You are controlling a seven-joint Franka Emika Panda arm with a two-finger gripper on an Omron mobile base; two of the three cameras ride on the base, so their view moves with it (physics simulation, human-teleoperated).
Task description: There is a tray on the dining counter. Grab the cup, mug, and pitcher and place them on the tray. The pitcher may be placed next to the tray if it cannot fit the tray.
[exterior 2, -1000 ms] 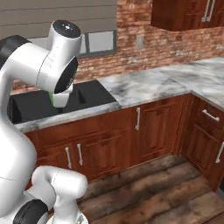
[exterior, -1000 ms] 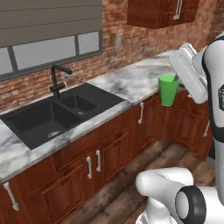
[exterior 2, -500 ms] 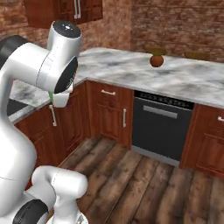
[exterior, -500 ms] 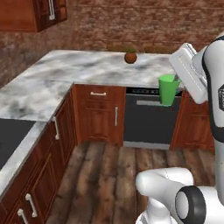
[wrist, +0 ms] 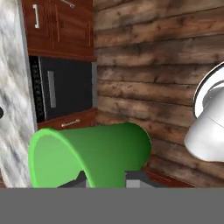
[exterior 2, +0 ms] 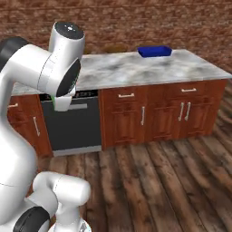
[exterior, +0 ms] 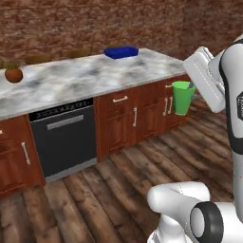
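Green cup point(exterior: 182, 97) hangs clamped in the gripper point(wrist: 107, 177), fingertips mostly hidden beneath it; blue tray point(exterior: 121, 51) sits on the far surface point(exterior: 85, 76).

Arm raised, fingers point(wrist: 105, 178) clamped on cup point(wrist: 89, 155)

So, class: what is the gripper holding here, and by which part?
The gripper holds the green cup, fingers clamped across its wall near the rim, above the wood floor.
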